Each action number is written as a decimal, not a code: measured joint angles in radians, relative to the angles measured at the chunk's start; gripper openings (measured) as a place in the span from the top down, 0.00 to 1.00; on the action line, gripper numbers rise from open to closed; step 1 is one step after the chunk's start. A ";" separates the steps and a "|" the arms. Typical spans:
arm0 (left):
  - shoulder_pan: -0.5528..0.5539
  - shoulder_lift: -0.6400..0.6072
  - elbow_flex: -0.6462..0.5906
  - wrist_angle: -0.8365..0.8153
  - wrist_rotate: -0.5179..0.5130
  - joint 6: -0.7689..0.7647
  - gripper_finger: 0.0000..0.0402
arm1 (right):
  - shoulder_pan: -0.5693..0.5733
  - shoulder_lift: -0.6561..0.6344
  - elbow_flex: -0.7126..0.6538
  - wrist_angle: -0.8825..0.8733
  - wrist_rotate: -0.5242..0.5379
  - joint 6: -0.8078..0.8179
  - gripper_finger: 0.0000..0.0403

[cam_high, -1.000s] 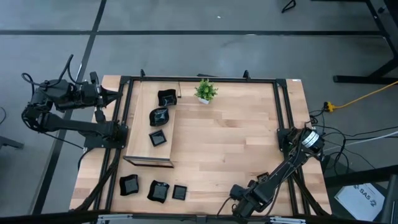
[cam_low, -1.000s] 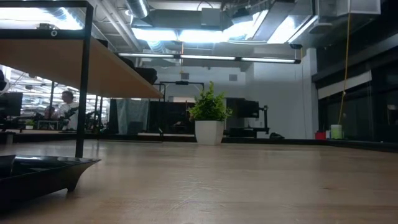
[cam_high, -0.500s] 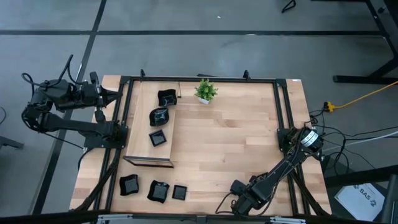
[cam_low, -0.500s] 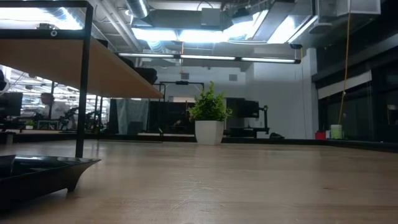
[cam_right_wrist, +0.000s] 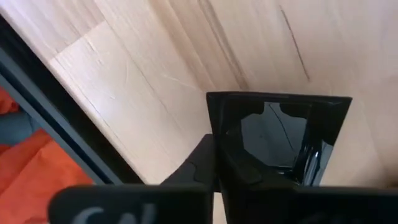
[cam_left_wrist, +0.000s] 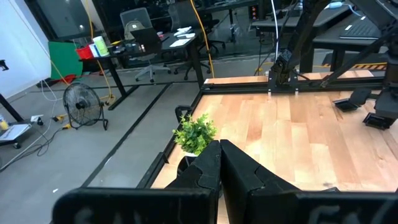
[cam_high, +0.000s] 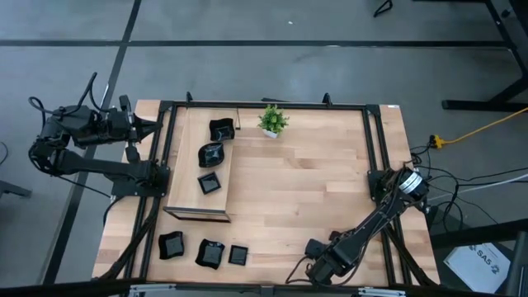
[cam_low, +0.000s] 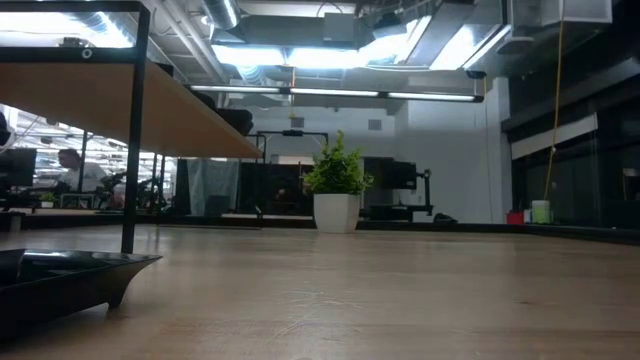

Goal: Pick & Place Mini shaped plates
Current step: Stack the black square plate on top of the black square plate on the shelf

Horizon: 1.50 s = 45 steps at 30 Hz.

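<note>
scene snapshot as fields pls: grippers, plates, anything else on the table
left gripper: shut, empty, waiting by the table's back-left corner
right gripper: near the table's front edge, shut on square plate
shelf plates: three, on the raised wooden shelf at left
front-left plates: three, in a row on the table
potted plant: upright, back edge

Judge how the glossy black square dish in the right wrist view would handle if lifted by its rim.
The glossy black square dish, just ahead of the right gripper, is probably stiff, as its edges look crisp and straight. It is likely slippery, since the surface is mirror-glossy. With its square corners, it should not roll.
</note>
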 joint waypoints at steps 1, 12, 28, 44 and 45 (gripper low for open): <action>0.000 0.000 0.000 0.000 0.000 0.000 0.99 | -0.005 0.000 0.000 0.000 0.000 -0.012 0.97; 0.000 0.000 0.000 0.000 0.000 0.000 0.99 | -0.080 0.000 0.045 -0.057 0.016 -0.220 0.99; 0.000 0.000 0.000 0.000 0.000 0.000 0.99 | -0.220 0.000 0.093 -0.059 0.063 -0.594 0.99; 0.000 0.000 0.000 0.000 0.000 0.000 0.99 | -0.341 0.000 0.093 -0.037 0.103 -0.884 0.99; 0.000 0.000 0.000 0.000 0.000 0.000 0.99 | -0.347 0.000 0.093 -0.034 0.109 -0.898 0.99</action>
